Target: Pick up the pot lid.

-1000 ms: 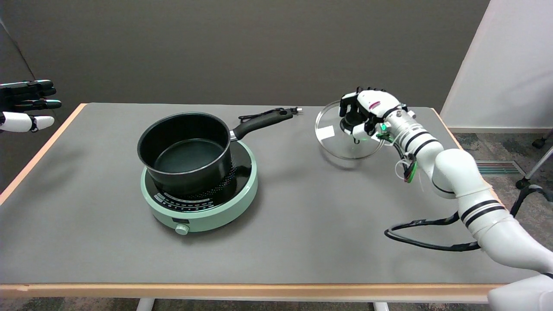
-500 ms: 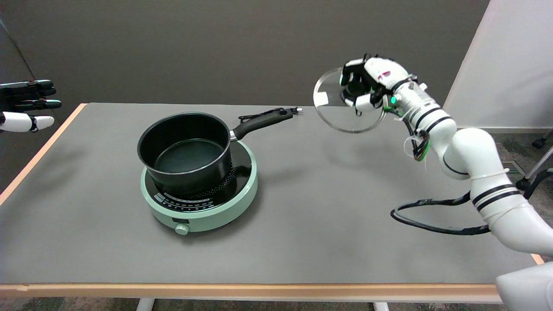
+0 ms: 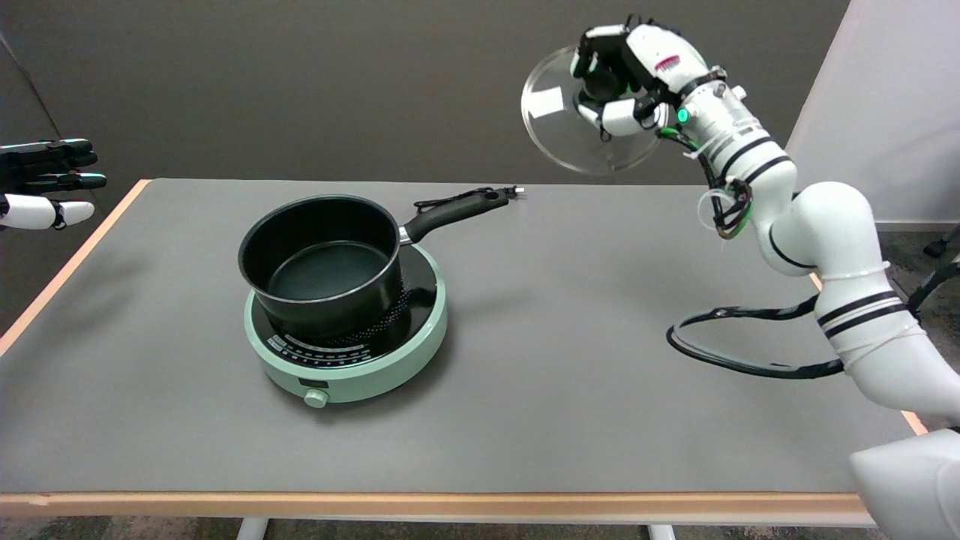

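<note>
The right hand grips the glass lid by its knob, fingers closed around it, holding it tilted in the air high above the counter's far right, well apart from the pot on the green cooker.

White right arm in rounded glossy segments, paired black bands ringing the joints; a black cable loops out beside it, thin white and green wires bunched near the wrist. Right hand black-and-white, red marking on its back, green light glowing at the wrist.
</note>
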You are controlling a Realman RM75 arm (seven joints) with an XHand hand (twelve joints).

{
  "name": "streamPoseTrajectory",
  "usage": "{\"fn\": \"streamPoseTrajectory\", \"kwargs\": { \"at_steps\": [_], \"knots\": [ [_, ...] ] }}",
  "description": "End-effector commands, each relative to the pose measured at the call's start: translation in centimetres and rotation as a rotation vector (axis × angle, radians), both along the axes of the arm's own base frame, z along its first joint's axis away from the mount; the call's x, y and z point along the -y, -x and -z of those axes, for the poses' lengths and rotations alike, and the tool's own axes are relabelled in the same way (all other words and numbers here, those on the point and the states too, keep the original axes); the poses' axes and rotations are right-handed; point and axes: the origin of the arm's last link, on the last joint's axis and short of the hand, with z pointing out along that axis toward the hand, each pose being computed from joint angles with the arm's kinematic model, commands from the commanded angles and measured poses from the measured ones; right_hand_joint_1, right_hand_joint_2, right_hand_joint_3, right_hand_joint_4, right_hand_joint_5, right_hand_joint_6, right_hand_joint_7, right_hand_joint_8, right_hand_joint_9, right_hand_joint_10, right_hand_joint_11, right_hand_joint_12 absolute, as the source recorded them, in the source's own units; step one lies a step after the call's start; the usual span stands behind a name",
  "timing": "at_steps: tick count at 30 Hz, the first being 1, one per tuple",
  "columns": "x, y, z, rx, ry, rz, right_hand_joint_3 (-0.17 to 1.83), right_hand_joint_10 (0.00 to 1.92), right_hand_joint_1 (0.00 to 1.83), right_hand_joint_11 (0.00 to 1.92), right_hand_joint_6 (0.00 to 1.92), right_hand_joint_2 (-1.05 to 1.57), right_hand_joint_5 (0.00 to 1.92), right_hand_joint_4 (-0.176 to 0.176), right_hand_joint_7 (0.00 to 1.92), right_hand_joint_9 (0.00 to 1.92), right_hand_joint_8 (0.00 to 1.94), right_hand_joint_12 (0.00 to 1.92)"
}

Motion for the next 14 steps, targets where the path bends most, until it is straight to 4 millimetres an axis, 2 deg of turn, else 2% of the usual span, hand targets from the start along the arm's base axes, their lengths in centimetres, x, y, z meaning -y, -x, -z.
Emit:
{"fn": "streamPoseTrajectory", "kwargs": {
  "at_steps": [1, 8, 14],
  "knots": [
    [0.6, -5.0, 5.9, 0.054, -0.137, -0.161, 0.67, 1.62, 1.36, 0.77, 1.15, 0.85, 0.66, 0.176, 0.87, 0.84, 1.38, 1.92],
    [0.8, -5.6, 9.0, 0.013, -0.215, -0.170, 0.67, 1.62, 1.36, 0.77, 1.15, 0.85, 0.66, 0.176, 0.87, 0.84, 1.38, 1.92],
    [1.3, -5.2, 10.5, 0.006, -0.257, -0.149, 0.68, 1.62, 1.36, 0.77, 1.14, 0.84, 0.66, 0.176, 0.87, 0.85, 1.38, 1.92]
  ]
}}
